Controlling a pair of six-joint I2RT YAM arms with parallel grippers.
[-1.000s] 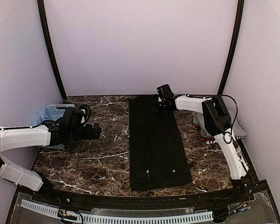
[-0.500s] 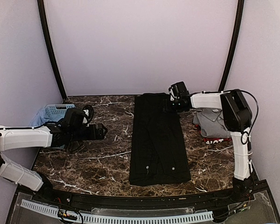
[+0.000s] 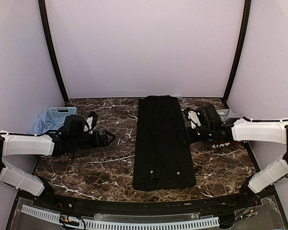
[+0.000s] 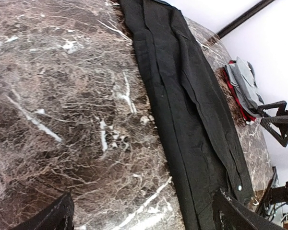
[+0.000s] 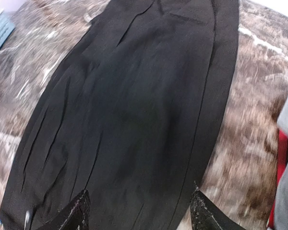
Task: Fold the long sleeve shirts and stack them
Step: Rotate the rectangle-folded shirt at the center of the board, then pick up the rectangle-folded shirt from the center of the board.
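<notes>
Dark marble table (image 3: 86, 163), lilac walls (image 3: 144, 48), long folded black shirt (image 3: 162, 143), left jaws apart, right jaws apart

One word can be read where I look. It is a few pale letters on the red-edged shirt (image 3: 222, 143) at the right of the marble table (image 3: 110, 167). They spell "NOT". In the wrist views that red edge shows only as a plain stripe.
</notes>
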